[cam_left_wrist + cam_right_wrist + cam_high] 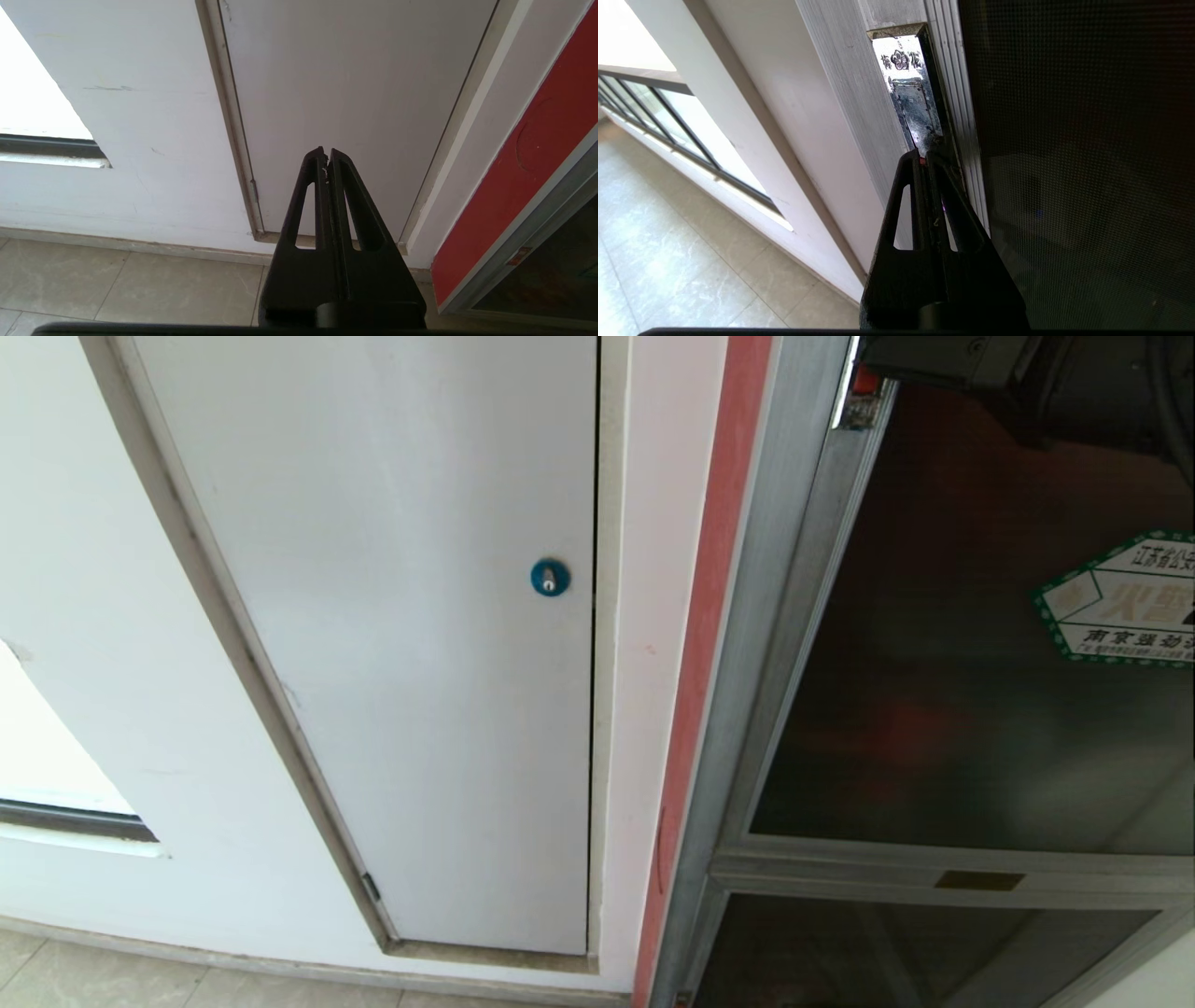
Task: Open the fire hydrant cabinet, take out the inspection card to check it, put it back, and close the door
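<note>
White wall, tiled floor: the right gripper (924, 158), fingers together, noses the small red latch (866, 381) on the silver-framed dark glass door (943, 644); left gripper (327, 156), likewise closed, idles far left.

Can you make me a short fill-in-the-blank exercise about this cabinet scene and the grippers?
1. The round lock on the white panel is ____.
2. The right gripper, fingers shut, has its tips at the door's ____.
3. The hexagonal sticker on the door has a ____ border.

Missing words: blue; latch; green
</note>
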